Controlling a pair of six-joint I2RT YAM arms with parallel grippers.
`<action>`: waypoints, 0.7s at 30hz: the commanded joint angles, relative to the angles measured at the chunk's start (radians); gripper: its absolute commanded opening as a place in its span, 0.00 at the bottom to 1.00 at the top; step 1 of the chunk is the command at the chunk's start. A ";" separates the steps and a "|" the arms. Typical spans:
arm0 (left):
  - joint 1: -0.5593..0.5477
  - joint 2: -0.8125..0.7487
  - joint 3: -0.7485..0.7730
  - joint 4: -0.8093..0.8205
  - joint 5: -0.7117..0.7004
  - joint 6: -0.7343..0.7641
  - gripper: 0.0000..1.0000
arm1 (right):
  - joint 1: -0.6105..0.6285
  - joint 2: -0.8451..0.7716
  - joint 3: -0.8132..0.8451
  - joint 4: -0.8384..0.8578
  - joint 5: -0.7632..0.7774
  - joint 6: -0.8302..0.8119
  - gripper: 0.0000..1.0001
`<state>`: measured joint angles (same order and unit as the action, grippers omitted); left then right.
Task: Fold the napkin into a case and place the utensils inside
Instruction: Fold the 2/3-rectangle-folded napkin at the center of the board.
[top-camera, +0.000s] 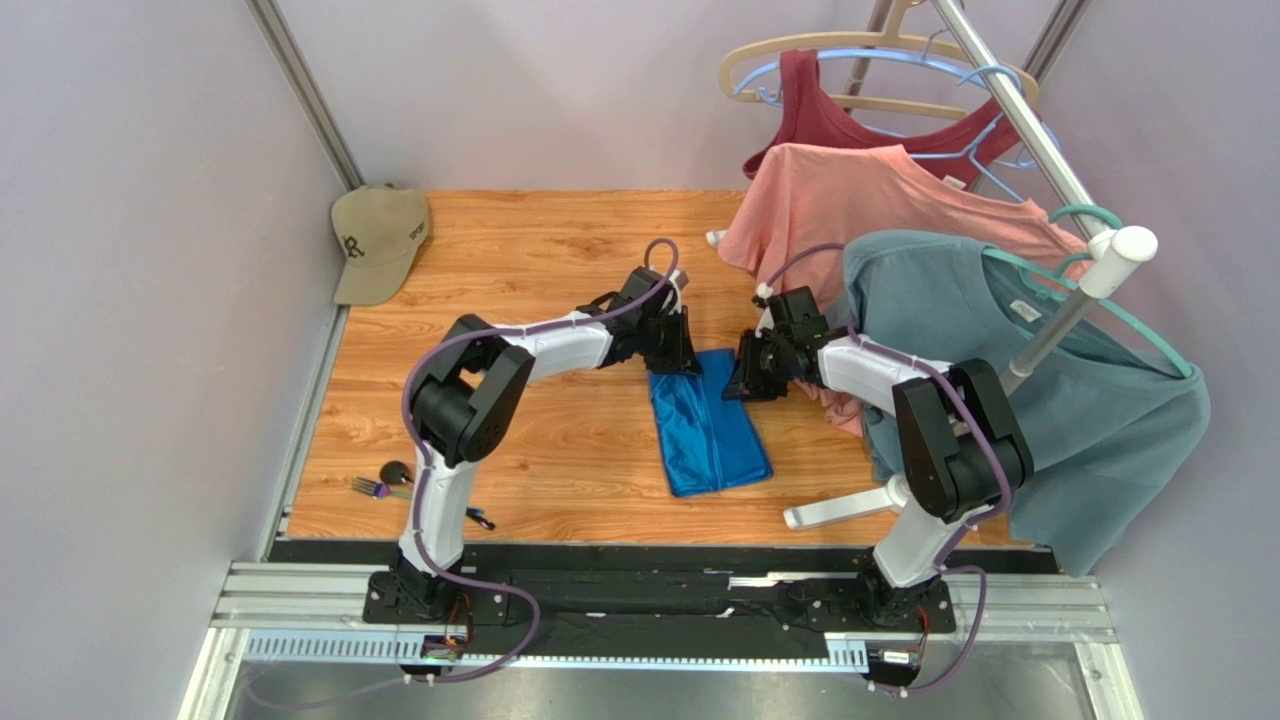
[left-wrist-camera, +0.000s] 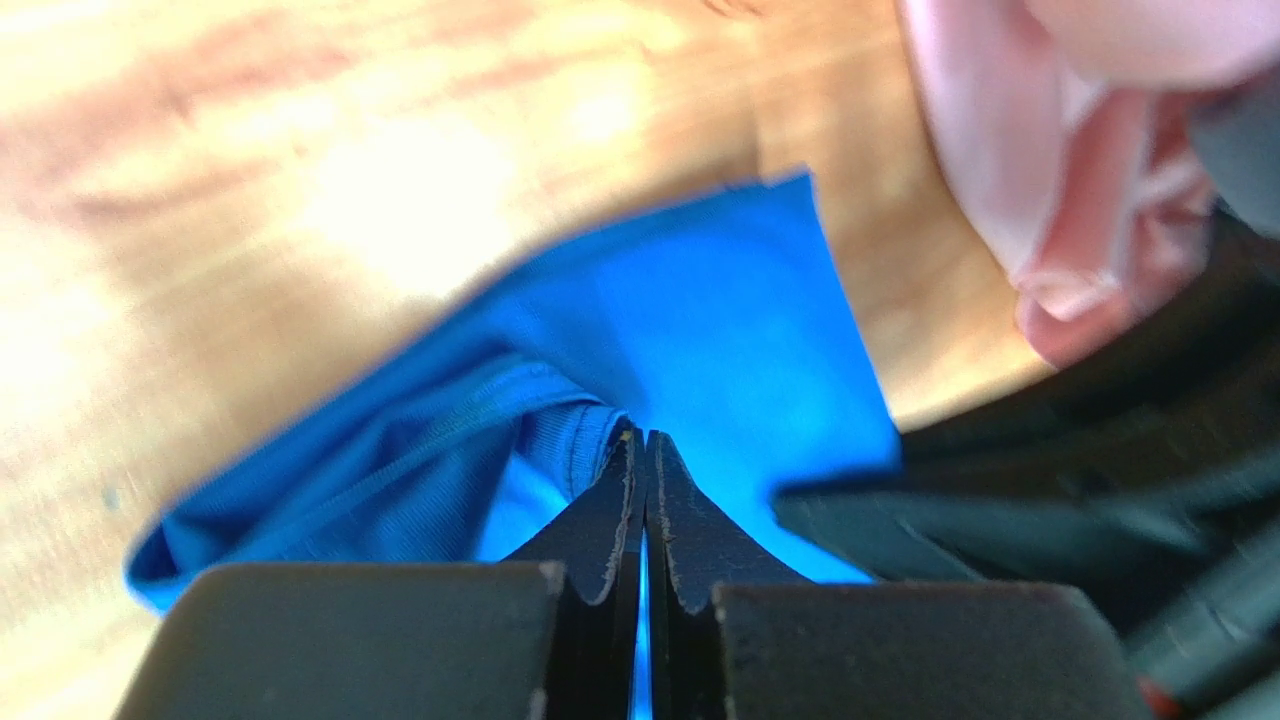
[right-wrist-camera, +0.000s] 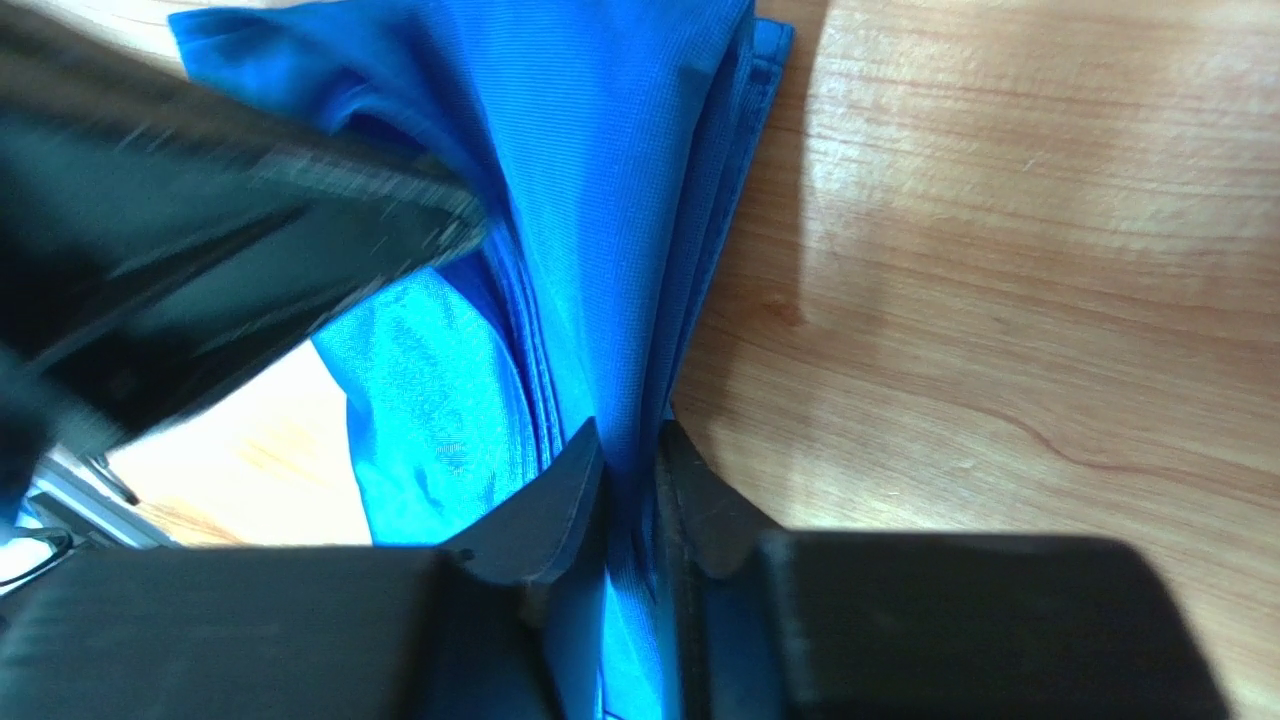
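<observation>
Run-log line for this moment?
napkin: folded | left gripper: jaws shut on napkin | right gripper: jaws shut on napkin | utensils: not yet inside

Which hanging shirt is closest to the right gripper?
The pink T-shirt, between the maroon top and teal T-shirt; its hem drapes beside the right gripper.

- The napkin (top-camera: 706, 425) lies folded into a long blue strip on the wooden table (top-camera: 526, 270), between the two arms.
- The left gripper (top-camera: 672, 357) is down at the strip's far left corner, and the right gripper (top-camera: 747, 378) is at its far right edge. From above their jaws cannot be made out.
- The utensils (top-camera: 388, 480) lie near the table's near left edge, beside the left arm, well apart from the napkin.
- A tan cap (top-camera: 376, 237) sits in the far left corner.
- On the right a rack (top-camera: 1052, 323) holds a dark red top (top-camera: 819, 113), a pink shirt (top-camera: 872, 203) and a teal-grey T-shirt (top-camera: 1082, 420).
</observation>
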<state>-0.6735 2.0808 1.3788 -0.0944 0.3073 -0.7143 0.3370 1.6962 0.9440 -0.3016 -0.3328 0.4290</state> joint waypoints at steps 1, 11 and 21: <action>0.005 0.053 0.051 -0.022 -0.059 0.015 0.01 | -0.004 -0.055 -0.013 0.052 -0.028 -0.006 0.16; 0.006 -0.007 0.052 0.002 -0.028 0.081 0.13 | -0.004 -0.075 0.027 0.013 -0.057 0.033 0.00; 0.002 -0.254 -0.135 -0.010 0.013 0.073 0.16 | -0.001 -0.078 0.061 -0.025 -0.052 0.034 0.00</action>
<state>-0.6704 1.9415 1.3125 -0.1310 0.2943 -0.6472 0.3370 1.6642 0.9569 -0.3168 -0.3763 0.4557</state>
